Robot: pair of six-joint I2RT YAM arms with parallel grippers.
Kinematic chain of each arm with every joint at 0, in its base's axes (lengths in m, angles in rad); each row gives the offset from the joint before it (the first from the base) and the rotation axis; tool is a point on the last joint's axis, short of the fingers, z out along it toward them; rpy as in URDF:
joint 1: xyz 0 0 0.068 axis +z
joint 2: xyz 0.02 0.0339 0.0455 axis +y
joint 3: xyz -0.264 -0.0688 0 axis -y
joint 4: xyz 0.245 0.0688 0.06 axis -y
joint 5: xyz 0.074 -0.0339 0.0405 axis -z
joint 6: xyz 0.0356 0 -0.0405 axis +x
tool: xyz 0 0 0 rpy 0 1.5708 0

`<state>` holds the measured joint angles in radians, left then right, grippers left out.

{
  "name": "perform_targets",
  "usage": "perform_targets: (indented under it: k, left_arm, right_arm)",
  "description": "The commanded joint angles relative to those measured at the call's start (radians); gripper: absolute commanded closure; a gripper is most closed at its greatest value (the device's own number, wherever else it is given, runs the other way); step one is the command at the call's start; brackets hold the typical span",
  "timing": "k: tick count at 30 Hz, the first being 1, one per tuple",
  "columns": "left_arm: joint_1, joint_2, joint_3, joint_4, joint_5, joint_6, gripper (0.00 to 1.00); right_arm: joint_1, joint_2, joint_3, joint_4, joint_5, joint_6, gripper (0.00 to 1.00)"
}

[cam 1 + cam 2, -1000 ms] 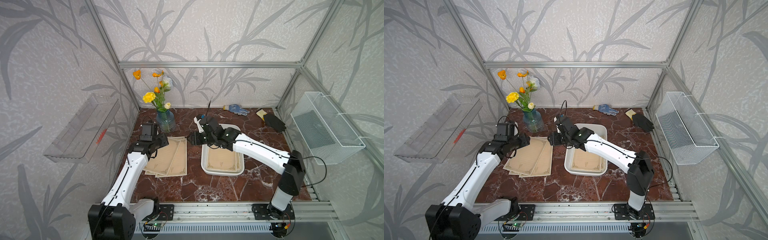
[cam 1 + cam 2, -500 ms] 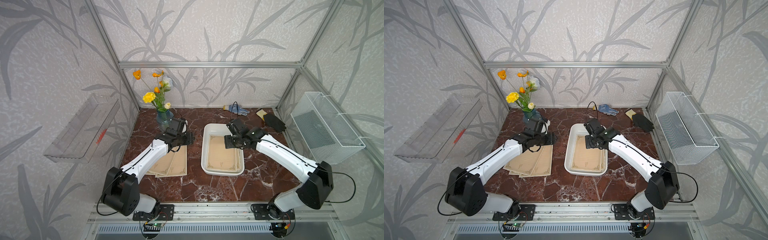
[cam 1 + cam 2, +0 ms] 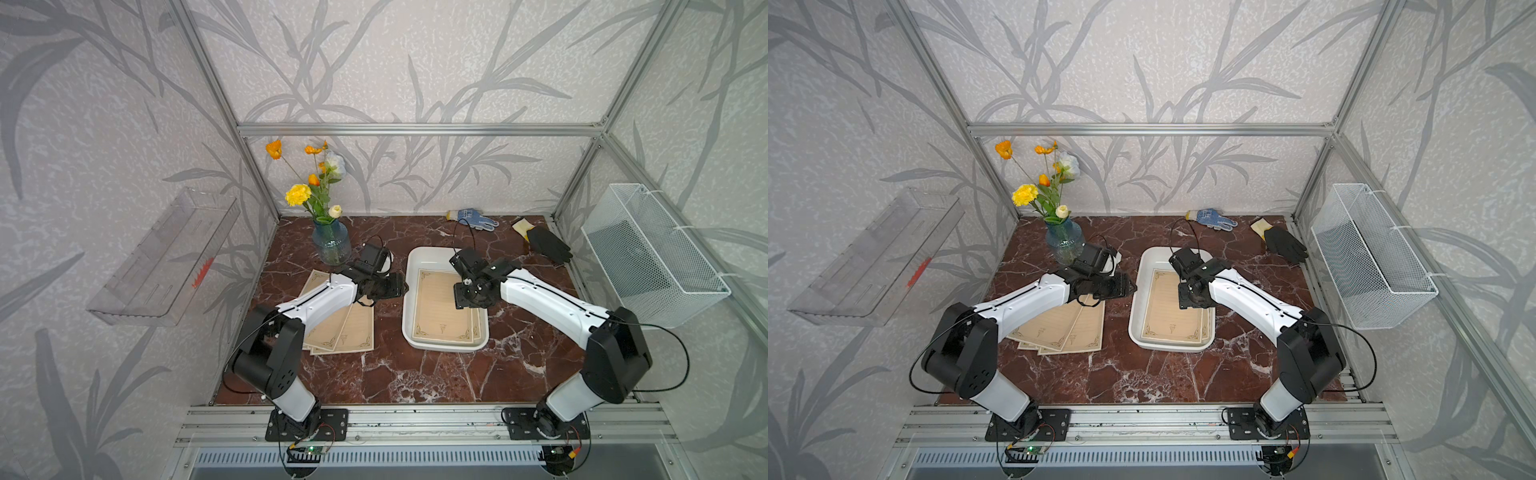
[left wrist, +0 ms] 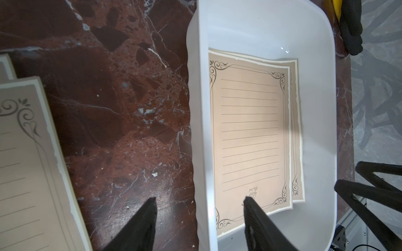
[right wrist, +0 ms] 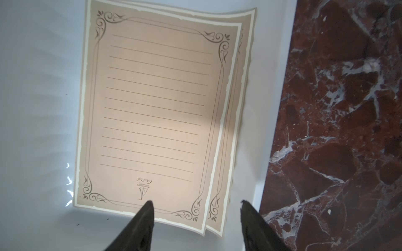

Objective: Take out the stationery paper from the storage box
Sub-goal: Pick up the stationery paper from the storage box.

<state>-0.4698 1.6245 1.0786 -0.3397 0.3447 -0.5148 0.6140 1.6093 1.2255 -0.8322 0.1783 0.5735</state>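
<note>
Jaws on the left gripper point(image 4: 199, 202) stand moderately apart and hold nothing. In its wrist view one fingertip point(image 4: 150, 210) shows over bare marble and the other over the paper, with the box's left wall between them. In a top view the left gripper point(image 3: 397, 286) sits at the left rim of the storage box point(image 3: 409, 270), about midway along it. The right gripper point(image 5: 196, 204) is parted to a similar width and is also empty. In a top view it points down over the right half of the tray. Its tips do not touch the sheet.

The stationery paper point(image 3: 436, 307) lies on the box floor. At least two sheets are there, the lower one peeking out along the right edge. Their long axis follows the box's, running from the back wall toward the front rail, and the end with the small emblem points to the front.

Left of the box, across a strip of marble tabletop point(image 3: 415, 374), loose sheets point(image 3: 353, 332) lie fanned, partly under the left arm. Their long sides run roughly the same way. A blue glass vase point(image 3: 331, 245) of flowers stands behind them.
</note>
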Motion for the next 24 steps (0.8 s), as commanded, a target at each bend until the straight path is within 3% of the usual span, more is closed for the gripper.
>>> perform_targets:
  k: [1,16,24]
  left_arm:
    - [-0.004,0.018,0.04,-0.007,0.01,-0.004,0.37]
    - [-0.003,0.066,0.062,-0.032,0.046,-0.014,0.42]
    - [-0.003,0.083,0.073,-0.034,0.051,-0.024,0.41]
  right_arm:
    - [-0.011,0.037,-0.029,0.045,-0.046,0.043,0.38]
    - [-0.015,0.17,-0.066,0.086,-0.007,0.109,0.37]
    - [-0.032,0.216,-0.072,0.144,-0.068,0.113,0.37]
